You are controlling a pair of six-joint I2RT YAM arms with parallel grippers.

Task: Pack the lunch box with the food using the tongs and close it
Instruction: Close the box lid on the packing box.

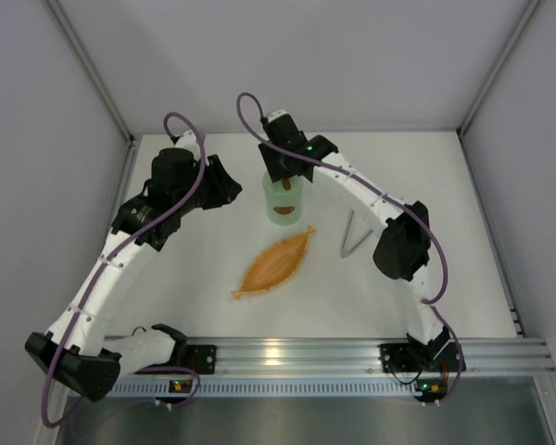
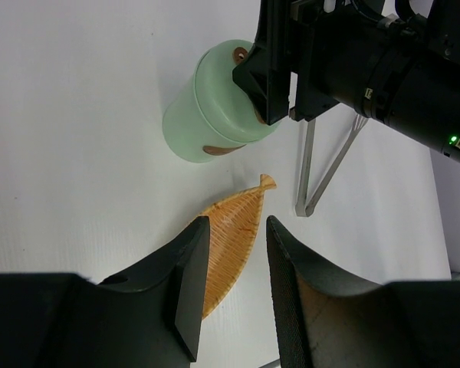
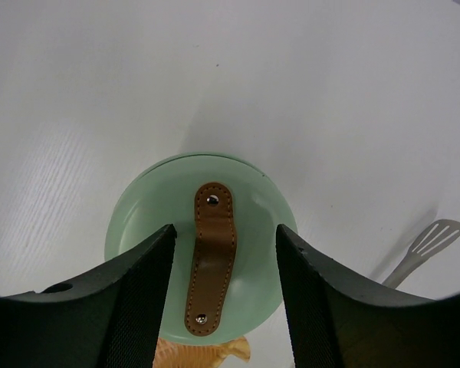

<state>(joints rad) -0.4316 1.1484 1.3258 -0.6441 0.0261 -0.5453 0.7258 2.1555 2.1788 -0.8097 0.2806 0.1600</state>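
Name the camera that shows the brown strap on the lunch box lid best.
Right wrist: the strap lies whole and close, stitching and both rivets clear. Left wrist shows one end of it and a sliver of the other, the middle hidden; the top view gives at most a small brown speck.

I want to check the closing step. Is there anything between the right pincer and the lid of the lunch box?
Nothing visible. The right pincer hangs directly over the lid, its open fingers on either side of the brown strap. The tongs lie apart, to one side.

Light: bright, even, from above | shadows: soft, faint beside lunch box (image 3: 245, 215) | glare: metal rail (image 1: 271, 349) | focus: wrist-view foreground slightly soft
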